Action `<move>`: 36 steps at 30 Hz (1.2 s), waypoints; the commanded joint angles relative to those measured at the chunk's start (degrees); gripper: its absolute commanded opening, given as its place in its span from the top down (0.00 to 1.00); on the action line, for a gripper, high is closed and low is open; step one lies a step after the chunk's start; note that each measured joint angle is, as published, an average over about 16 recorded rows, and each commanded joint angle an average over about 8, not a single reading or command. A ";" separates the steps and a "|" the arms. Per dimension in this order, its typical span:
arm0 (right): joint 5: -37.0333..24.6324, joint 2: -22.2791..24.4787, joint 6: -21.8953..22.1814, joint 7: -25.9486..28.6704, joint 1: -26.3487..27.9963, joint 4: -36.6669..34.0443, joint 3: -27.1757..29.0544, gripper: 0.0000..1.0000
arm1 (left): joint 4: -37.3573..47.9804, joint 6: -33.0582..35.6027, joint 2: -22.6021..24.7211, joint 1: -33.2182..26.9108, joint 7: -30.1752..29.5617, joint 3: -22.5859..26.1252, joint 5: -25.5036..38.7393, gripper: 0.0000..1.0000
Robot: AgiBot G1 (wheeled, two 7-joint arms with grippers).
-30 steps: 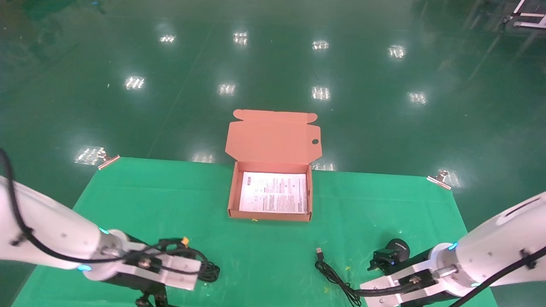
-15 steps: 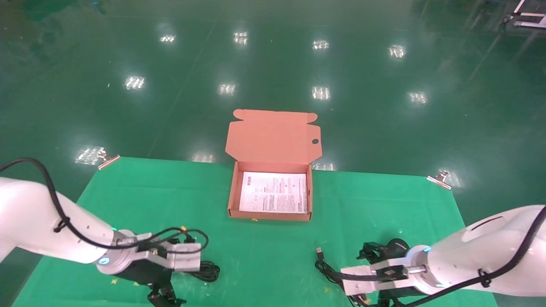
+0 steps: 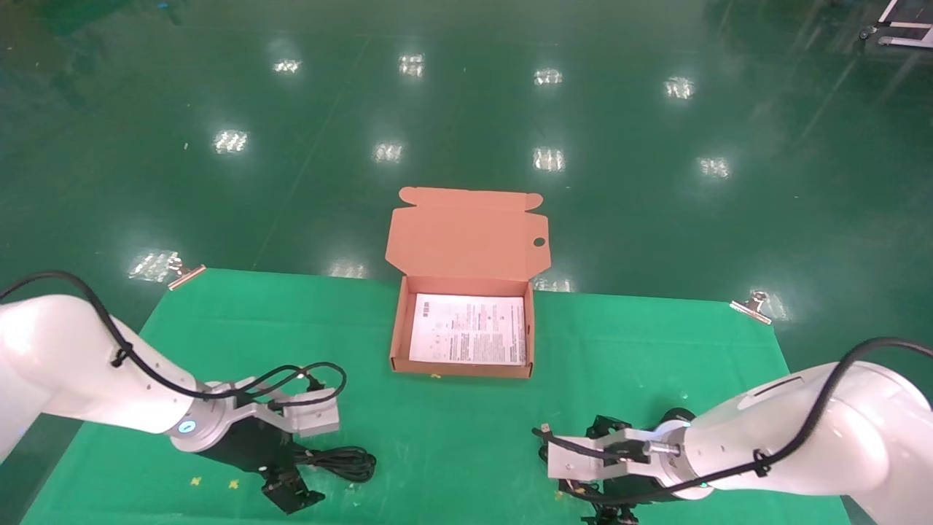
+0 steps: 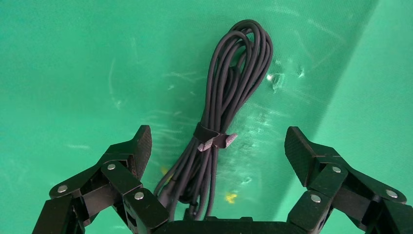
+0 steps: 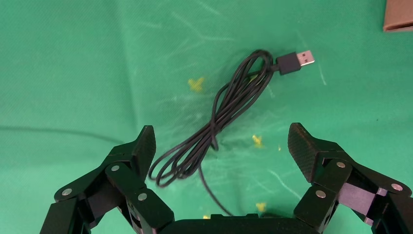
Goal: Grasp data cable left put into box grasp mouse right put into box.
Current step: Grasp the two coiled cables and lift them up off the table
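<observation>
Found the left gripper (image 3: 291, 494) low over the near left part of the green mat (image 3: 291, 328), claw released and fingers spread wide, gripping nothing. Saw the data cable (image 4: 229, 92) lying flat on the mat as a long narrow coil, cinched near its middle by a small strap (image 4: 214, 140). From the left wrist view, placed that strapped middle between the two open fingertips, with neither pad touching it. In the head view, made out the coil (image 3: 342, 461) poking from beside the gripper toward the mat's centre.

Found the right gripper (image 3: 605, 510) at the near right edge of the mat, likewise released, jaws apart and empty. Below it, in the right wrist view, saw the mouse's cord (image 5: 229, 107) in a loose bundle, its USB plug (image 5: 297, 61) at the far end, and the open gripper (image 5: 221, 141) straddling the loops without contact. Glimpsed only a sliver of the mouse (image 3: 681, 415), mostly hidden behind the right arm.

Noted the box (image 3: 397, 328) at the middle of the mat, well apart from both grippers, lid (image 3: 466, 237) up, white printed sheet (image 3: 470, 328) inside.
</observation>
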 commanded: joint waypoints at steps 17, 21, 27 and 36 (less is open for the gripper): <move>-1.25 -3.84 1.56 -0.46 -0.32 -9.33 -0.80 0.97 | 10.96 -2.69 3.45 -1.82 7.31 -0.46 -0.74 1.00; -1.43 -3.89 1.51 -0.44 -0.31 -9.54 -0.90 1.00 | 11.11 -2.73 3.50 -1.89 7.34 -0.49 -0.79 1.00; -1.21 -3.75 1.49 -0.59 -0.26 -9.03 -0.85 1.00 | 10.59 -2.68 3.35 -1.85 7.18 -0.47 -0.80 1.00; -0.94 -3.59 1.46 -0.73 -0.23 -8.53 -0.76 1.00 | 10.09 -2.61 3.18 -1.73 7.04 -0.45 -0.78 1.00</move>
